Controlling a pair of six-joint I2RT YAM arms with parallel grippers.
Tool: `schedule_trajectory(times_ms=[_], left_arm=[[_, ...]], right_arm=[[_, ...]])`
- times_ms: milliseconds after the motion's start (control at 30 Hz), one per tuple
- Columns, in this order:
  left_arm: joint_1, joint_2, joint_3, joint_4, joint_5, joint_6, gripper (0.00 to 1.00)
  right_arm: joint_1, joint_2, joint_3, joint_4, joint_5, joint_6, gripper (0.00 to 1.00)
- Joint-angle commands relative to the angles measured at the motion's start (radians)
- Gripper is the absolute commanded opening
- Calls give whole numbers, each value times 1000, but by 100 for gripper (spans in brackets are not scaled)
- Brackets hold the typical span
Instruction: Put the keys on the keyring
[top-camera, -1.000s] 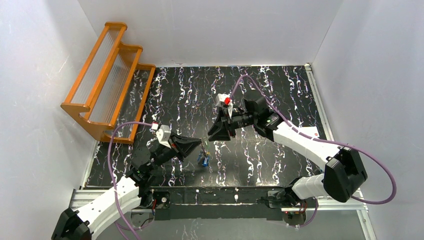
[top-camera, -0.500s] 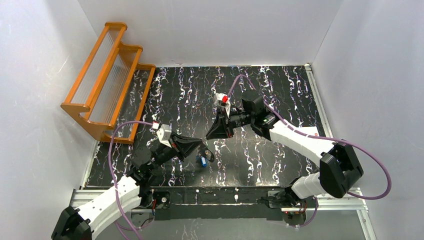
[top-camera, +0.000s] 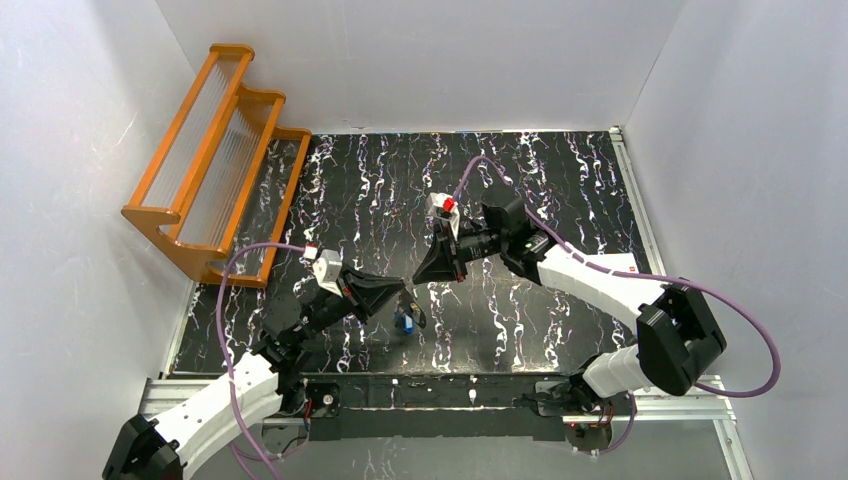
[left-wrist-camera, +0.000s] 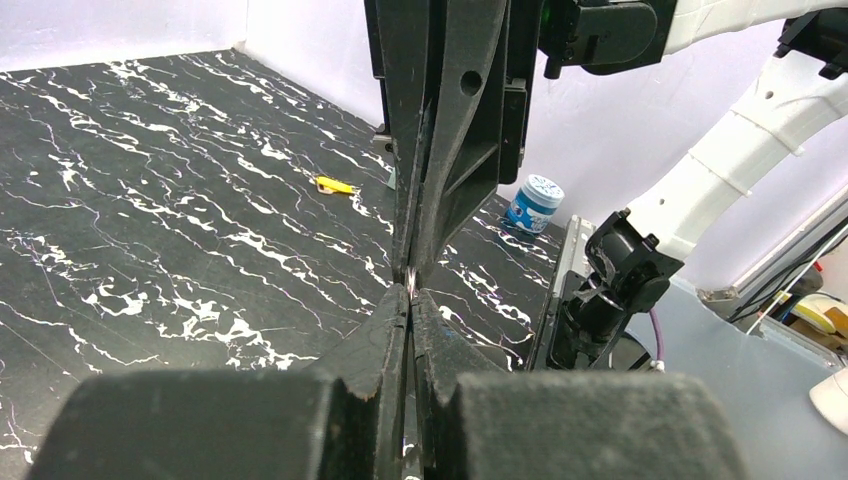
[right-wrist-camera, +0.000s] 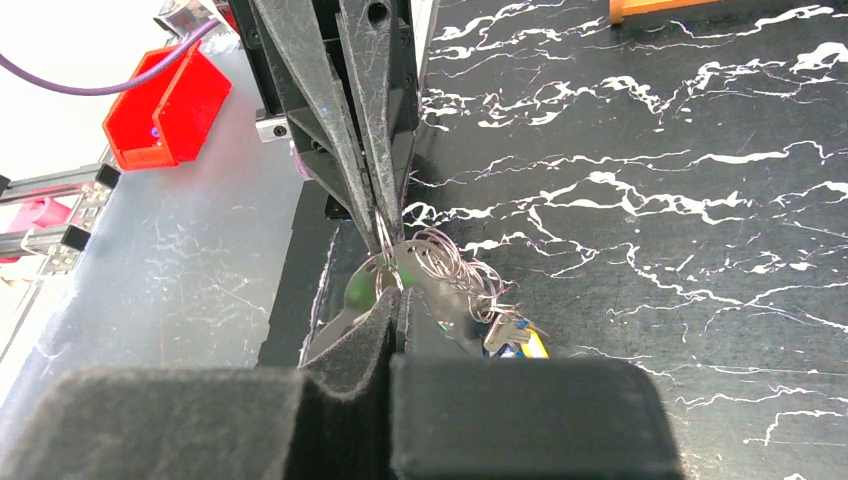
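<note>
Both grippers meet tip to tip above the near middle of the table. My left gripper (top-camera: 403, 290) is shut on the thin metal ring of the keyring (right-wrist-camera: 384, 237). My right gripper (top-camera: 416, 277) is shut on the same ring from the other side (left-wrist-camera: 411, 283). The grey fob (right-wrist-camera: 352, 292) hangs below the tips with a green piece behind it. Loose coils of wire ring (right-wrist-camera: 452, 265) trail from it. A blue key and a yellow key (right-wrist-camera: 518, 340) hang at the end, and show as a small bundle (top-camera: 405, 321) in the top view. Another yellow key (left-wrist-camera: 335, 185) lies on the table.
An orange wooden rack (top-camera: 215, 160) stands at the far left. A small blue-and-white jar (left-wrist-camera: 532, 203) sits near the table's near edge. A red bin (right-wrist-camera: 165, 108) sits off the table. White walls enclose the black marbled table (top-camera: 560, 180).
My right arm has shifted slightly left, closer to the left gripper. The hanging fob and keys have swung a little under the tips. The left gripper stays shut, and the right has closed.
</note>
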Motion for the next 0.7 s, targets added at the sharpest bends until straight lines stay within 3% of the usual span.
schedule_trajectory(times_ms=[0, 233, 467, 667], left_arm=[[1, -25, -1, 67, -18, -4, 0], [1, -21, -2, 70, -15, -8, 0], [1, -21, -4, 72, -11, -11, 0], [1, -19, 0, 72, -4, -11, 0]], right_arm=[[5, -3, -21, -4, 9, -23, 1], [29, 33, -8, 13, 8, -11, 1], [27, -48, -45, 80, 79, -4, 39], [28, -81, -53, 133, 82, 25, 46]])
